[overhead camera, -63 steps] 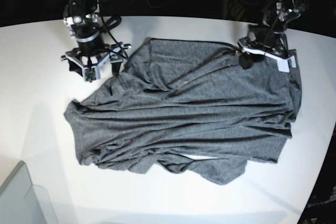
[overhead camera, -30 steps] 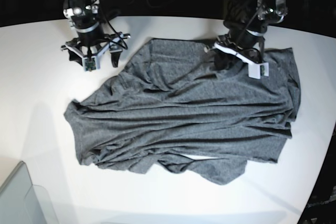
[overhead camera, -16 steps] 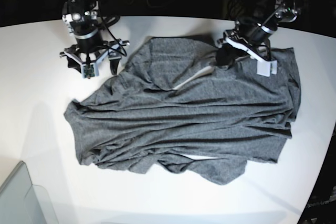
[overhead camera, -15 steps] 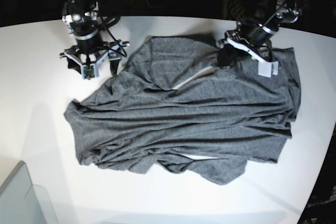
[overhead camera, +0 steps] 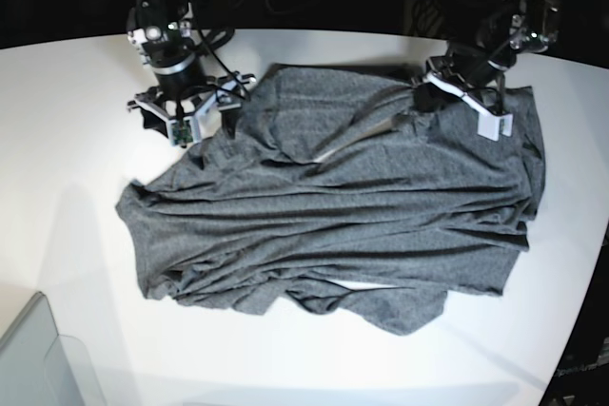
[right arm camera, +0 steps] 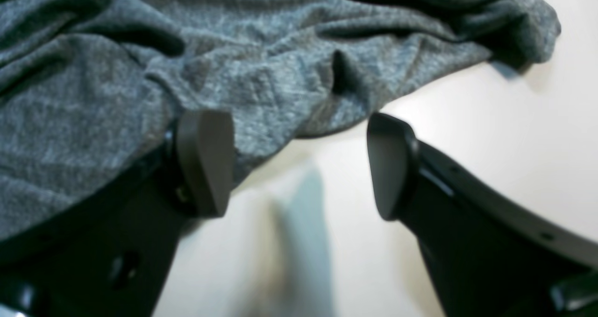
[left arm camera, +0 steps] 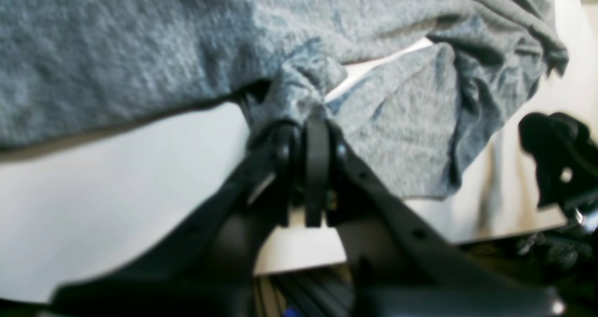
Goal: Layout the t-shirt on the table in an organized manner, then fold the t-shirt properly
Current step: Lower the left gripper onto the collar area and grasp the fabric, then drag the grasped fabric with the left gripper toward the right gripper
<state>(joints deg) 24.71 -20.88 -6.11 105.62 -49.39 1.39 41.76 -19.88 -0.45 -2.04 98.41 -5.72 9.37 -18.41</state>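
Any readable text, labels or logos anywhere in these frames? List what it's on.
None readable.
Dark heather-grey knit t-shirt: plain, no print.
Glossy white table: no markings.
Small white tag near the left pincer: no legible text.

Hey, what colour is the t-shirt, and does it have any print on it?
The t-shirt is dark heather grey and plain, no print visible; the base view shows it best.

One t-shirt (overhead camera: 352, 206) lies on one table (overhead camera: 57, 140); two grippers, left gripper (overhead camera: 425, 99) and right gripper (overhead camera: 187, 119); one translucent bin corner (overhead camera: 33, 358), lower left.
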